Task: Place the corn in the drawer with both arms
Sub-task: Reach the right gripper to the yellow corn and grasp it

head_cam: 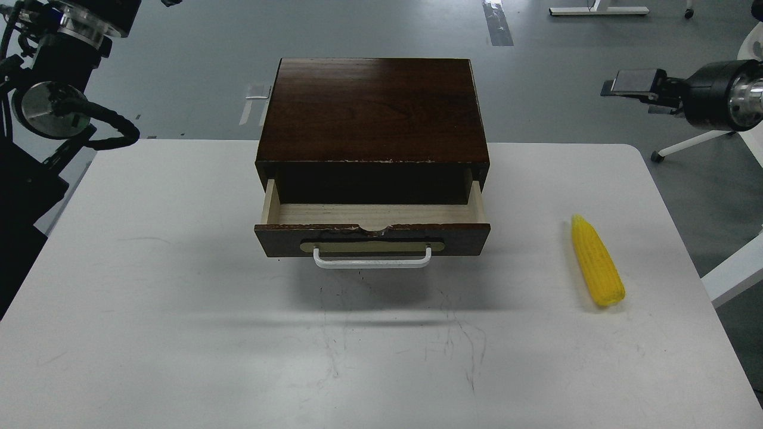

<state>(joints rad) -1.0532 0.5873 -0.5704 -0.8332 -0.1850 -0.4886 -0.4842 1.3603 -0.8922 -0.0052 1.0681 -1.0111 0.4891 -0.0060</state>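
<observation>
One corn [597, 262] lies on the white table [179, 333], well to the right of the box and near the table's right edge. The corn is bright yellow, tapered and ribbed with kernel rows, its narrow tip pointing away and its blunt end toward the viewer. It rests outside the drawer [372, 231], touching neither hand.

The drawer is pulled partly out of a dark brown wooden box [372, 110] with a glossy grained top. The drawer's inside is pale bare wood; its dark front carries a white bar handle [372, 257] on a brass-coloured plate, and its top edge is chipped at the middle.

The right hand [635, 83] hangs above the floor beyond the table's far right corner, well apart from the corn and pointing left; it grasps nothing, but whether its fingers are spread or closed cannot be told. The left arm [53, 107] enters at upper left with a silver wrist ring and looped black cable; its hand is out of view.

The table surface is matte and scuffed with fine dark scratches.
</observation>
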